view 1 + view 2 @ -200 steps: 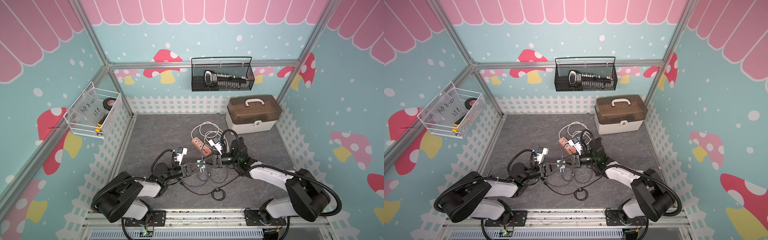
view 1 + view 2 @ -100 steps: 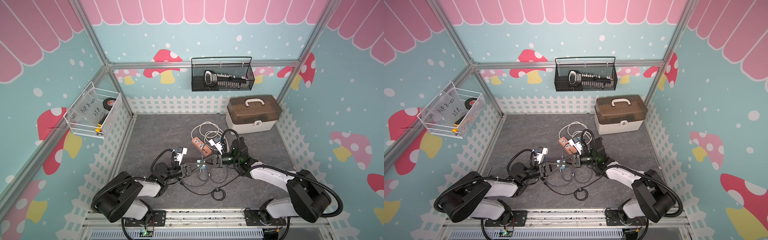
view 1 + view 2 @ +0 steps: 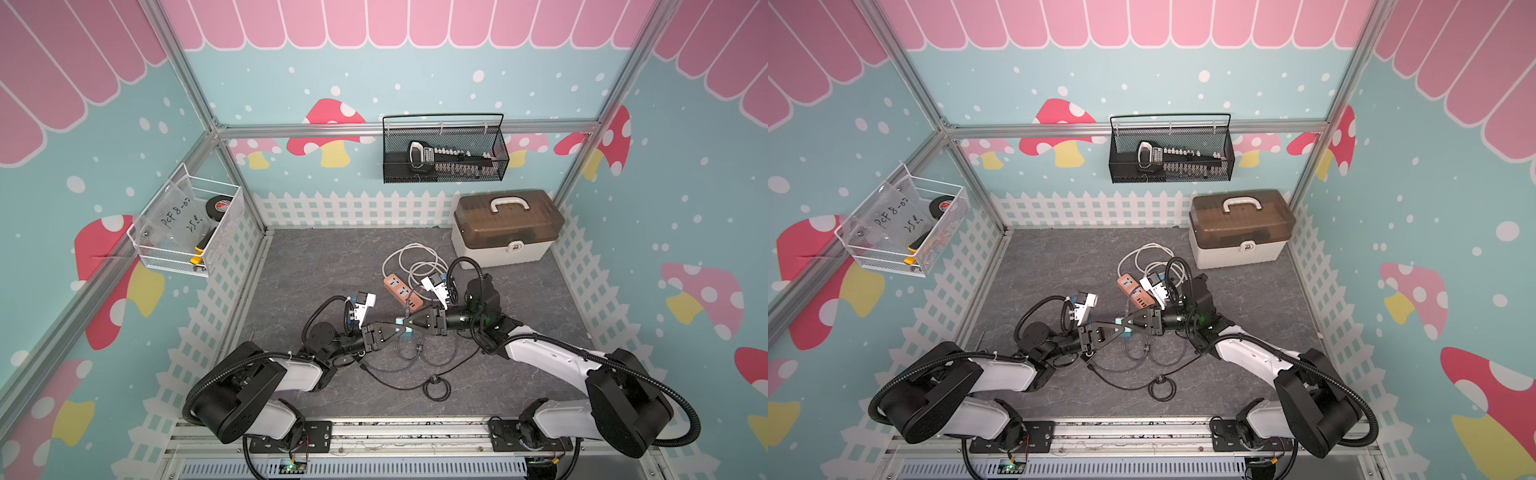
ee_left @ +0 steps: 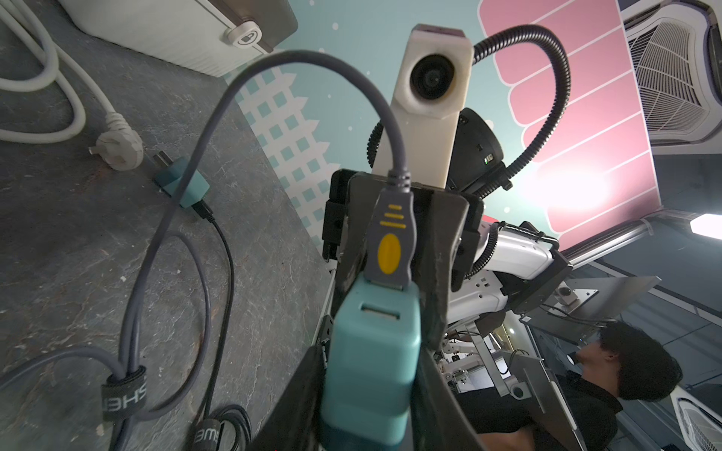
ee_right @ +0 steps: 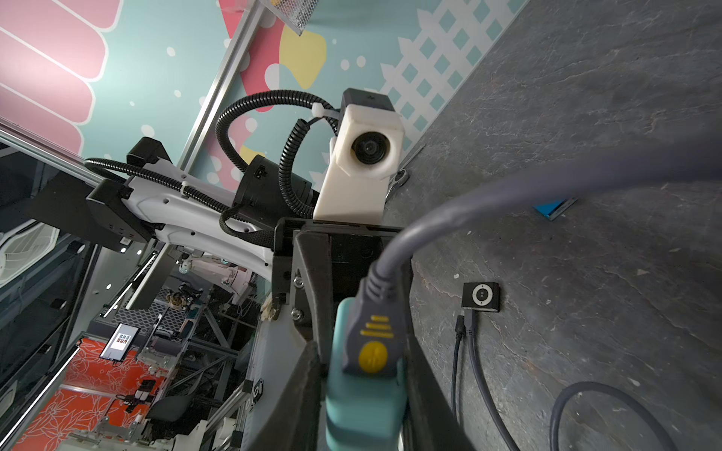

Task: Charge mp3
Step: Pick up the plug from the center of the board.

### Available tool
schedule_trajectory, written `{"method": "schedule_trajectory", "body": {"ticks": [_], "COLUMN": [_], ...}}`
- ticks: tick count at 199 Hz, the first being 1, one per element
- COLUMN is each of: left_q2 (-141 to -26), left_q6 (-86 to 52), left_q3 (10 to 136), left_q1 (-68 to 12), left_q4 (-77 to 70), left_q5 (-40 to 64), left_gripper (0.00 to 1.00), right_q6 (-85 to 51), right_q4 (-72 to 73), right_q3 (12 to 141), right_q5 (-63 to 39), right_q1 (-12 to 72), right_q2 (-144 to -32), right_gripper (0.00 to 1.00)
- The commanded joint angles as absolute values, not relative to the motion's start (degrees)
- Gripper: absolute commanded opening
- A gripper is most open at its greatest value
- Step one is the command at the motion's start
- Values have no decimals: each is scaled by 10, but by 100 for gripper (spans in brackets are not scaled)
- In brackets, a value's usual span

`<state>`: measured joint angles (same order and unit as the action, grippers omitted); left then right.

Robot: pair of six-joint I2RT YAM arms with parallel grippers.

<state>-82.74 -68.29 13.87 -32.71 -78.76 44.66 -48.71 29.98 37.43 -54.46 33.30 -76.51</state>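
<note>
Looking down on a teal charger [image 5: 363, 414], squeezed between the right gripper's [image 5: 363, 351] dark fingers [image 5: 297, 394]. Plugged into it: a grey plug [image 5: 371, 343] with a yellow oval, trailing thick grey cable [image 5: 508, 187] across the slate mat [image 5: 605, 97]. Staring back, the left arm's [image 5: 176, 211] white wrist camera [image 5: 363, 156]. Flat on that mat, a small black mp3 player [image 5: 480, 296], grey lead [image 5: 471, 326] touching one edge.

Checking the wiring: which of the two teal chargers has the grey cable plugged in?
The charger held between the left tool and right tool, with the yellow-marked grey plug in it. The other charger lies on the mat with a black cable.
</note>
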Motion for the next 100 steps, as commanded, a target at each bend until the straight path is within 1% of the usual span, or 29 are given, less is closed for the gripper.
{"method": "schedule_trajectory", "body": {"ticks": [1,35,100], "left_q2": [-831,-833,-838], "left_q6": [-706,-707,-713], "left_q3": [154,153,152], "left_q1": [-321,-318,-310], "left_q4": [-811,-811,-811], "left_q5": [452,453,455], "left_gripper": [35,36,42], "right_q6": [-454,-454,-445], "right_q4": [283,283,285], "right_q3": [370,367,359], "right_q5": [-519,-516,-503], "right_q1": [326,326,324], "right_q2": [-759,-757,-739], "right_gripper": [0,0,0]}}
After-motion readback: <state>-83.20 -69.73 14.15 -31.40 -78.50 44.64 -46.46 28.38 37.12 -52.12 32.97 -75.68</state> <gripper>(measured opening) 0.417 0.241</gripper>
